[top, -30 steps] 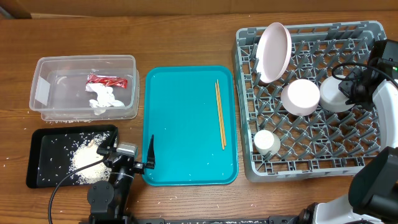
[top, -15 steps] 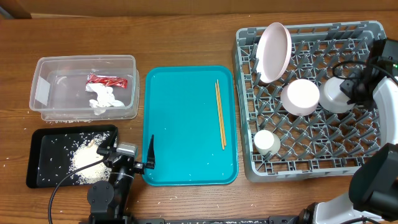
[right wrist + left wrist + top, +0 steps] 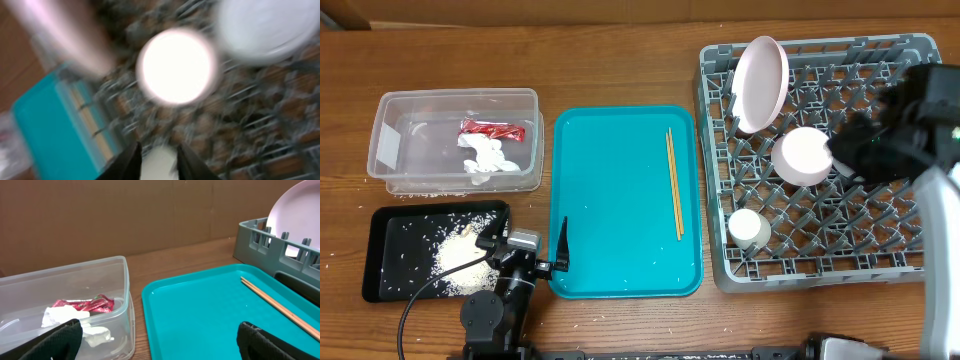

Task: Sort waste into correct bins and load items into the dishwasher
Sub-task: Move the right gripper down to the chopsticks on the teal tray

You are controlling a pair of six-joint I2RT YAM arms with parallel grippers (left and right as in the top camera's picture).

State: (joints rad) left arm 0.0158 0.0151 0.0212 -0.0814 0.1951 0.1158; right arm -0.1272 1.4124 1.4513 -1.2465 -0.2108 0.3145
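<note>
The grey dish rack (image 3: 820, 47) holds a leaning pink plate (image 3: 762, 82), a white bowl (image 3: 802, 155) and a small white cup (image 3: 750, 228). My right gripper (image 3: 855, 145) is motion-blurred above the rack and covers most of a second bowl. In the right wrist view its fingers (image 3: 157, 162) are apart and empty, above the bowl (image 3: 175, 65) and the cup. Two chopsticks (image 3: 673, 183) lie on the teal tray (image 3: 610, 200). My left gripper (image 3: 160, 340) is open and empty at that tray's front left. The clear tub (image 3: 455, 95) holds the red wrapper (image 3: 492, 129) and tissue (image 3: 488, 158).
The black tray (image 3: 390, 225) at front left holds a heap of rice (image 3: 460, 255). The left wrist view shows the tub (image 3: 125, 280), wrapper (image 3: 82, 304), tissue (image 3: 62, 317), teal tray (image 3: 210, 310), chopsticks (image 3: 275, 302) and rack wall (image 3: 255, 237).
My right arm has left the second bowl at the rack's right side and swung left over the rack, now blurred. The left arm has not moved.
</note>
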